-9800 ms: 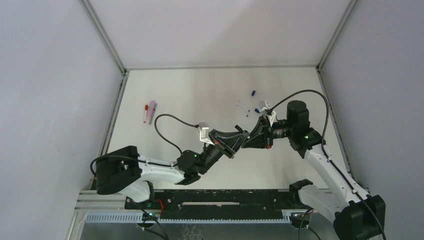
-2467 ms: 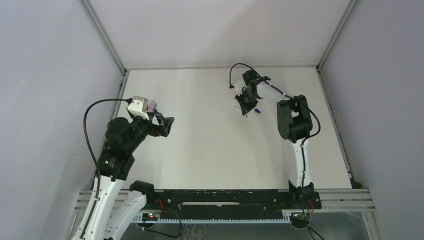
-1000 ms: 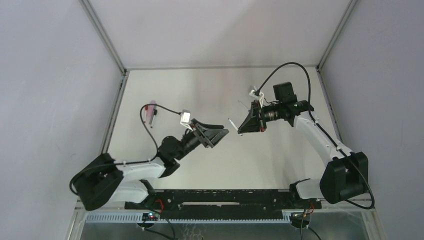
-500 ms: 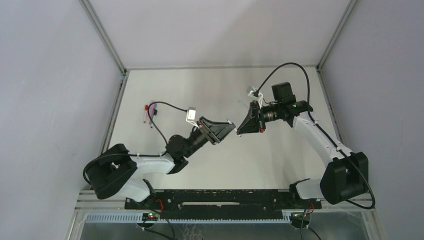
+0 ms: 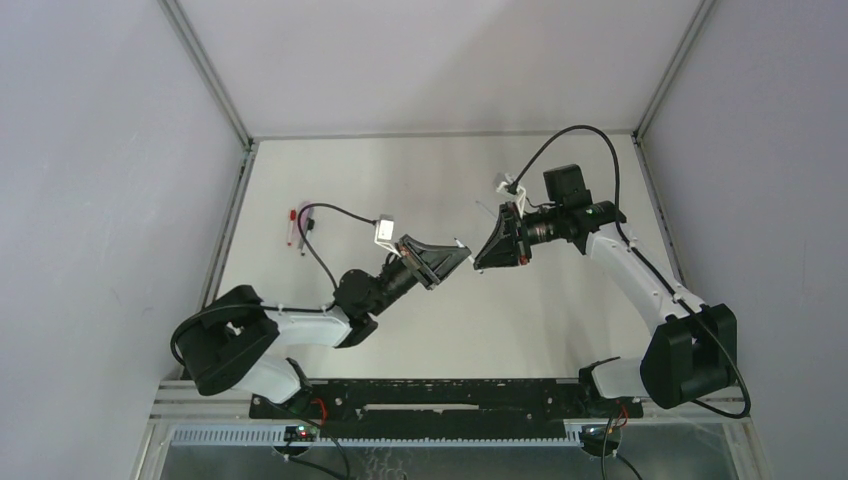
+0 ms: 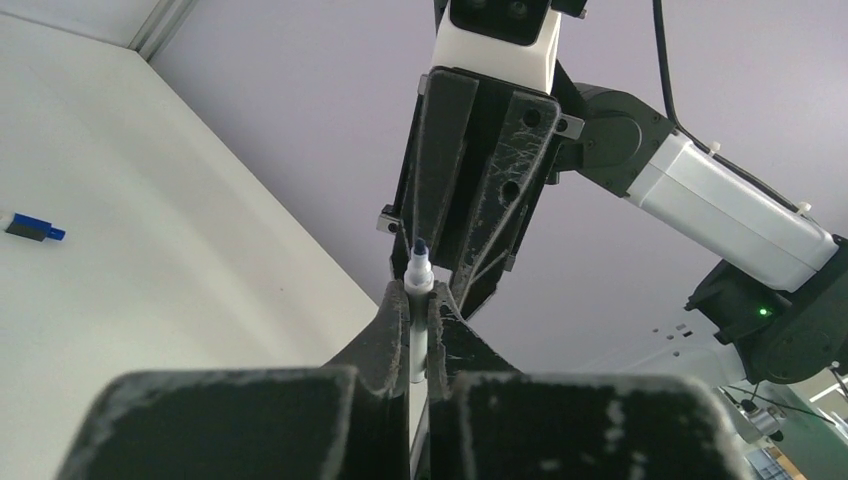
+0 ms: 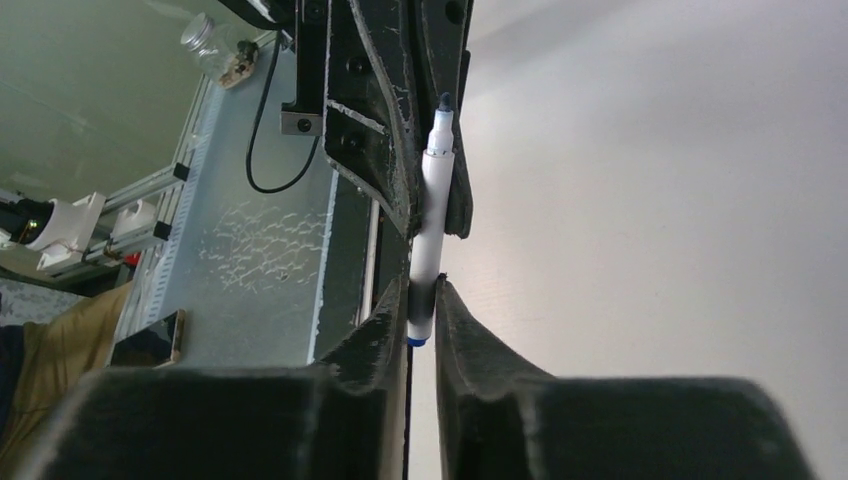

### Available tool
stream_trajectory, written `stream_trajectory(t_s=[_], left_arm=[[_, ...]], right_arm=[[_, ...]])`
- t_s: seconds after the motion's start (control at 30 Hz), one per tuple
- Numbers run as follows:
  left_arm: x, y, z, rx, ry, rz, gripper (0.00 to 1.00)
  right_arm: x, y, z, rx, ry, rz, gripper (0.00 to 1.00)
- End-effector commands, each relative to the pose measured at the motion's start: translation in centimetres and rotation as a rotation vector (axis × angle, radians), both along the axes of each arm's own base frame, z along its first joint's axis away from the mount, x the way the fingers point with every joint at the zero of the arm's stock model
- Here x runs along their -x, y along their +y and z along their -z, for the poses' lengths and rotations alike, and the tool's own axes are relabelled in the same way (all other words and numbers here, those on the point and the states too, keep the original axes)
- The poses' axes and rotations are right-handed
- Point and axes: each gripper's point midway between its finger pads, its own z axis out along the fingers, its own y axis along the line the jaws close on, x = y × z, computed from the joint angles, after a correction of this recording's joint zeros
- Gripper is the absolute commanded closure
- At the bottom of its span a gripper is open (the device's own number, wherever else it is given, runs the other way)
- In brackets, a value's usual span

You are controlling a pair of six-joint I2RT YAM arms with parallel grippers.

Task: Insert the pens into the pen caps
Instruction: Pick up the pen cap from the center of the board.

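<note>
A blue-and-white pen [image 5: 462, 244] stands tilted between my two grippers above the middle of the table. My left gripper [image 5: 457, 253] is shut on it just below the blue nib; the left wrist view shows the pen [image 6: 418, 272] in that gripper [image 6: 418, 293]. My right gripper [image 5: 479, 258] is shut on the pen's blue-plugged rear end; the right wrist view shows the pen [image 7: 428, 230] in that gripper [image 7: 422, 288]. The two sets of fingertips almost touch. A small blue cap [image 6: 31, 229] lies on the table. A red pen [image 5: 290, 227] lies at the far left.
A thin pale pen [image 5: 480, 209] lies on the table behind the right gripper. The left arm's black cable [image 5: 320, 215] loops over the pens at the far left. Metal frame rails [image 5: 228, 225] edge the table on both sides, with grey walls behind.
Over the last second my left gripper moved right and up to the pen held by my right gripper and closed on it. Both arms have barely moved in the last half second.
</note>
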Motion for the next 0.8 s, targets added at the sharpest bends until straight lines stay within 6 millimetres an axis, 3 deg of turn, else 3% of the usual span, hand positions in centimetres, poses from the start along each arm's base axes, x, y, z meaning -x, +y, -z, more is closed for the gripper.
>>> stream_trajectory(t_s=[0.0,0.07,0.23,0.47,0.63,0.77], left_arm=[[-0.1,0.6,-1.9,0.037,-0.064,-0.039,1.0],[0.0,1.3,-1.1,0.008,-0.073,-0.067,1.0],[0.4,3.6,2.1,-0.099,-0.065,-0.133,1.0],[2.0,5.3,6.1,-0.311,-0.056,-0.115,1.0],[2.9,6.8,6.9,-0.395,-0.066,-0.118,1.0],[3.5,8.2,7.1,-0.4,-0.066,-0.139,1.0]], right_arm=[[0.0,0.1,0.4,0.012,-0.076,-0.008,0.69],[-0.7,-0.3,1.1,0.051,-0.111,0.022,0.6],[-4.2,-2.7,3.6,0.212,-0.249,0.157,0.51],[-12.8,-9.2,10.3,0.66,-0.387,0.351,0.41],[-17.8,-12.2,14.0,0.899,-0.406,0.367,0.4],[-22.3,-13.9,15.3,1.033,-0.413,0.425,0.4]])
